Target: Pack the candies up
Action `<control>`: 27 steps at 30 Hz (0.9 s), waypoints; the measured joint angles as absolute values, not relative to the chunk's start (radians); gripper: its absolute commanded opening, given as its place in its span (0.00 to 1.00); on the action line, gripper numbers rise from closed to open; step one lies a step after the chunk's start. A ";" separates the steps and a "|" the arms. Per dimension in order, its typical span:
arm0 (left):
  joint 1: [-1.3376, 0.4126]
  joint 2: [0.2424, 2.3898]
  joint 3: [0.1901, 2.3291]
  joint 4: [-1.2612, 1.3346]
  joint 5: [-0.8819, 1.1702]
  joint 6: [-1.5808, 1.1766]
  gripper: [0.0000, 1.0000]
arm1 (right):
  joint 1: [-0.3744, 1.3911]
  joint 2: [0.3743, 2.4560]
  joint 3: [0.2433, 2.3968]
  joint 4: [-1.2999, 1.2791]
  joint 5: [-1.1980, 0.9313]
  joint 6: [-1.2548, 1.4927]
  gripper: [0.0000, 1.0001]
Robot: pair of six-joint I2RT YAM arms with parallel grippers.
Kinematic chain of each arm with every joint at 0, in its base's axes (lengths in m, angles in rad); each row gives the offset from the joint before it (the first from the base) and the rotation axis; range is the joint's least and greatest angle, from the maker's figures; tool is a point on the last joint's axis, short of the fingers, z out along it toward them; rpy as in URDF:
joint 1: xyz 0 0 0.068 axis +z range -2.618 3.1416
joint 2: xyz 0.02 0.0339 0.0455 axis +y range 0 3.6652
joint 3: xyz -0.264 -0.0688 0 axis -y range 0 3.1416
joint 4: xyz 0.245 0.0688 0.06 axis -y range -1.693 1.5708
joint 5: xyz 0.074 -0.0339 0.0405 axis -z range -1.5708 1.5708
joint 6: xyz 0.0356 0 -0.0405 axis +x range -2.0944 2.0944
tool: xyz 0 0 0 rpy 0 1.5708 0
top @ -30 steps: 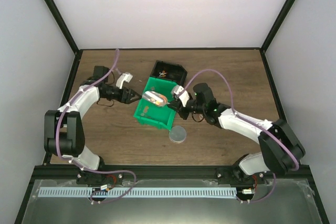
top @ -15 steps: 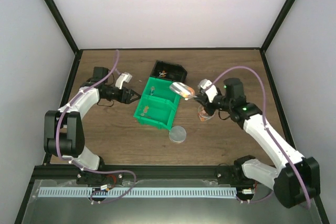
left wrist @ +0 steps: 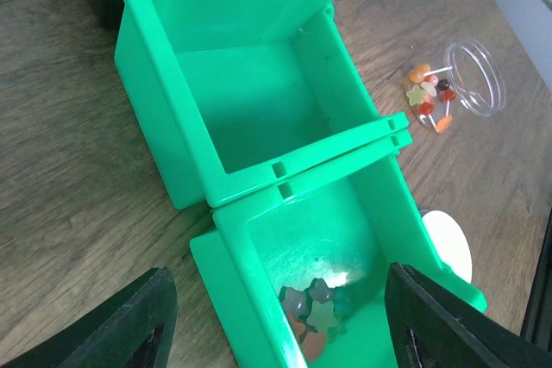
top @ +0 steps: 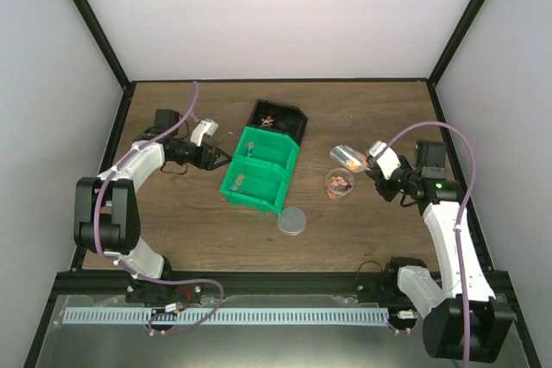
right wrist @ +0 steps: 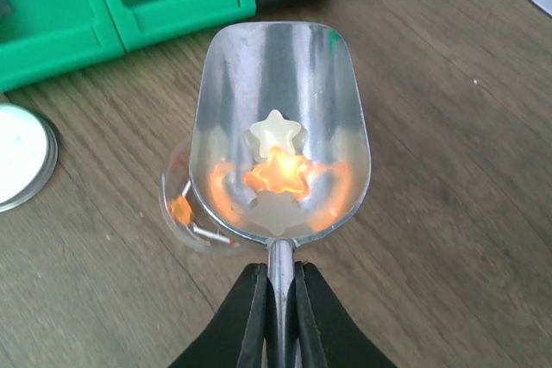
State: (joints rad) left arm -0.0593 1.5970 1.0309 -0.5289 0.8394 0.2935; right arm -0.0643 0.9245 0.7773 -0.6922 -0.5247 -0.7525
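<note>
green bin [left wrist: 155, 66], silver scoop [right wrist: 278, 75] (orange, white candies [right wrist: 279, 170])

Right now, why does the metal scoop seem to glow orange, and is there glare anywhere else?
Right wrist view: the shiny scoop mirrors the candies lying in it, smearing orange across the metal. Left wrist view: a white glare spot sits on the floor of the green bin beside more candies. Top view: the scoop shines pale; orange candies can be seen in it.

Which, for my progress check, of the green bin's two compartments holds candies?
Both: star candies lie in the compartment beside the round lid, while the other compartment holds a candy on a stick.
</note>
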 measured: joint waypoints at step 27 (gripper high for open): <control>-0.059 1.596 1.043 -0.493 0.852 0.288 0.68 | -0.108 0.977 0.824 -1.058 -0.399 -0.953 0.01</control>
